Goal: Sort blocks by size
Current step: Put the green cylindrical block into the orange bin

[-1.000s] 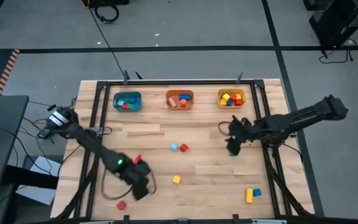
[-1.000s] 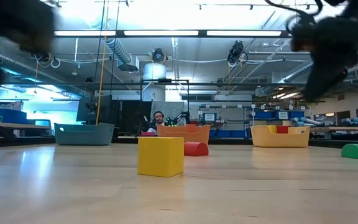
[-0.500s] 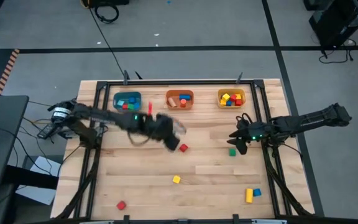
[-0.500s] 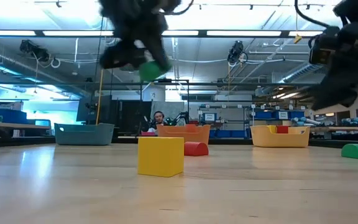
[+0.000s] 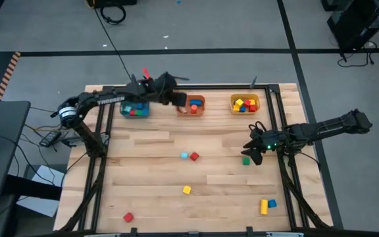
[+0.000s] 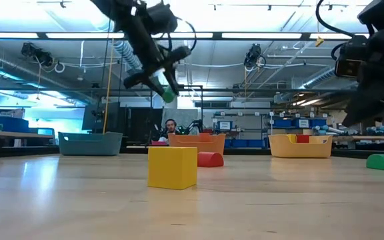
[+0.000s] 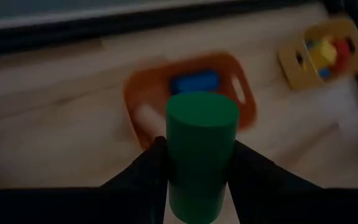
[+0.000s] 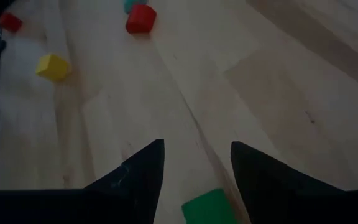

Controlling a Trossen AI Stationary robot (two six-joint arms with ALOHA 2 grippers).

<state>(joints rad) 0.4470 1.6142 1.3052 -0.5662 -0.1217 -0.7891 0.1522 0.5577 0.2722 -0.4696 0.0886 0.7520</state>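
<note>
My left gripper (image 5: pixel 175 99) hangs above the table's far edge, next to the orange bin (image 5: pixel 191 106), and is shut on a green cylinder block (image 7: pixel 202 155). The low view shows the cylinder's end (image 6: pixel 169 95) poking out below the fingers. At the right side my right gripper (image 5: pixel 251 154) stands open and low. A green block (image 8: pixel 209 206) lies flat on the table just before its fingertips. Loose on the table are a light blue block (image 5: pixel 185 155), two red blocks (image 5: pixel 194 157) (image 5: pixel 128 217), a yellow cube (image 5: pixel 187 189), a yellow bar (image 5: pixel 264 207) and a blue block (image 5: pixel 272 204). My left gripper pinches the green cylinder by its curved side (image 7: pixel 178 163) between its two fingers. The fingers slant down toward the far edge, and the cylinder's free end (image 7: pixel 202 111) sticks out past them. The cylinder is lifted clear, high above the table.
Three bins stand in a row along the far edge: teal (image 5: pixel 135 107), orange (image 7: pixel 241 93) with a blue block inside, and yellow (image 5: pixel 245 104) with several blocks. A raised frame runs around the wooden table (image 5: pixel 143 171).
My left gripper has swung from the table's near left across the middle to the far edge by the orange bin, rising and turning, with the green cylinder in its hold throughout. My right gripper has drawn back a little toward the right edge and sunk, leaving the green block on the table.
</note>
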